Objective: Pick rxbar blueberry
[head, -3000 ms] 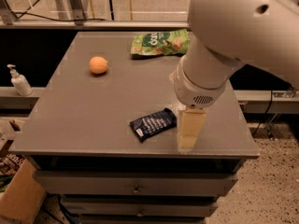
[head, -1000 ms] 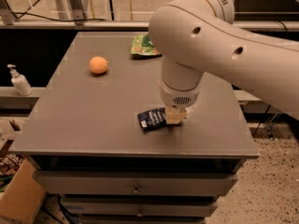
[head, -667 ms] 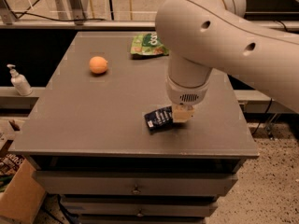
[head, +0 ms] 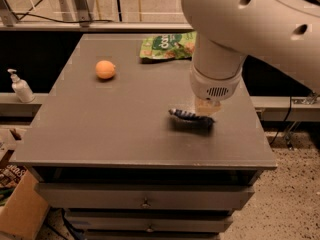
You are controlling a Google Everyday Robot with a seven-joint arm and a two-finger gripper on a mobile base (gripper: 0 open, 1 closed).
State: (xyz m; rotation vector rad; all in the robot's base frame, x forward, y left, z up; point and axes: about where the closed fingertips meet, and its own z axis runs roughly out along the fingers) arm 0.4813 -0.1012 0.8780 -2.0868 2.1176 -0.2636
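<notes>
Gripper [head: 206,109] hangs over the right-front part of the worktop [head: 100,129], pointing down. The jaws are closed on the right end of the rxbar blueberry [head: 187,115], which is tilted edge-on just above the worktop, with its shadow beneath. Orange ball [head: 105,69] sits at worktop left-rear; green snack bag [head: 165,46] lies at its rear edge.

Your beige gripper [head: 207,109], at the right of the grey table [head: 100,129], grips the navy-and-white rxbar blueberry [head: 187,115]; the bag [head: 167,46] is green.

Gripper [head: 206,108] just above the rxbar blueberry [head: 190,116], mostly behind the arm [head: 216,69]; green bag [head: 164,46] partly too.
</notes>
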